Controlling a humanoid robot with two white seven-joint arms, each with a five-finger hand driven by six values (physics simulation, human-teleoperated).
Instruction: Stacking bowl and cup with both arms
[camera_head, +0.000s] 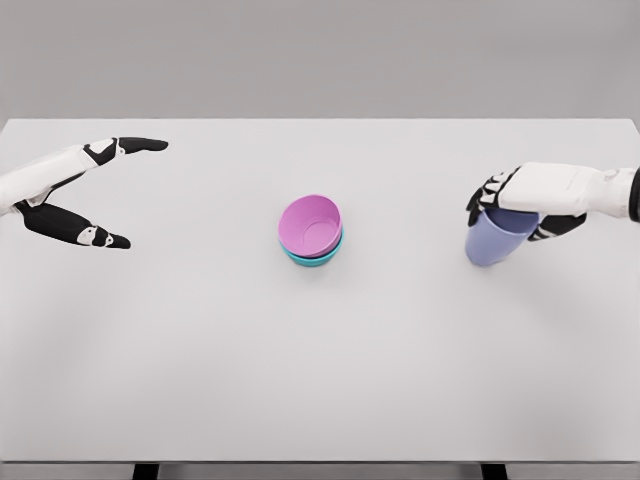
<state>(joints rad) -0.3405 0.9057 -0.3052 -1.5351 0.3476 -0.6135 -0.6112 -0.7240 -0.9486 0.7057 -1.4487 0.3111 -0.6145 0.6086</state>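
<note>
A pink bowl sits nested in a teal bowl at the middle of the white table. To the right, my right hand is shut on a lavender cup, gripping it near its rim from above; the cup tilts slightly and seems to be just above or on the table. My left hand is at the far left, open, thumb and fingers spread wide with nothing between them, well away from the bowls.
The table's far edge runs across the top and its near edge across the bottom. A grey wall stands behind.
</note>
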